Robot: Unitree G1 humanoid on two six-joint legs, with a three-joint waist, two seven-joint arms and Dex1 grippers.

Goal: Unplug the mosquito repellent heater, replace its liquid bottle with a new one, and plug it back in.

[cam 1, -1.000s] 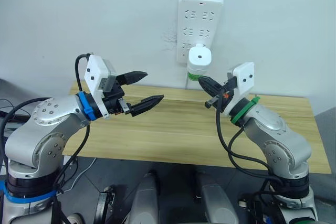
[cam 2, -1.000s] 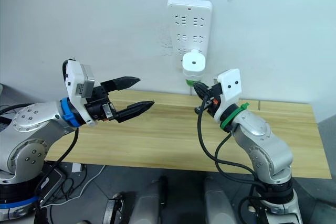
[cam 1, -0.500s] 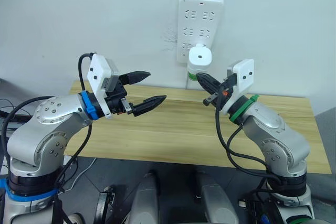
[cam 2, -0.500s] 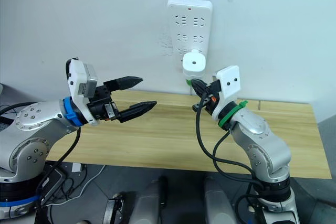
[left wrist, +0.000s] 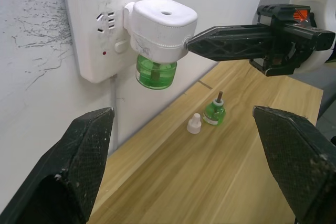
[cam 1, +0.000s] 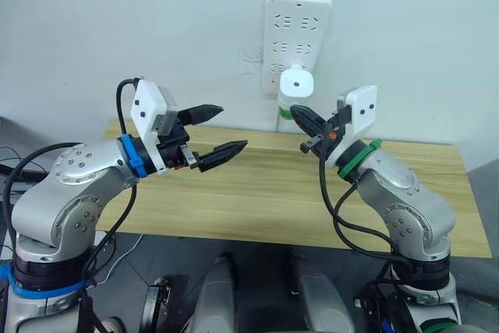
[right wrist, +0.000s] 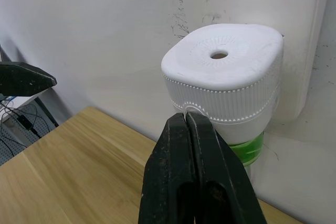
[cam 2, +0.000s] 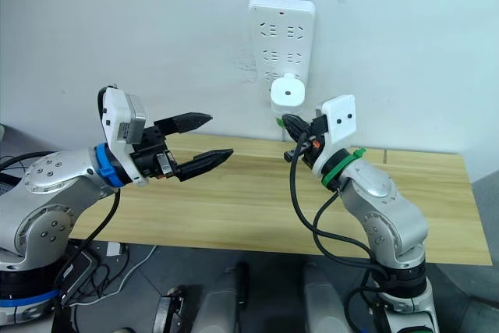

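Since a second ago, right gripper [right wrist: 190, 121], fingers pressed together, is edging up, seemingly touching the heater [right wrist: 223, 82]; left gripper [cam 1: 222, 130] is hovering spread.

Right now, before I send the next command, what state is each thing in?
Heater: plugged into the power strip, green bottle fitted beneath.
Bare-wick bottle: upright on the table, uncapped.
White cap: off, standing beside that bottle.
Left gripper: open, empty.
Right gripper: shut, tip against the heater's side.
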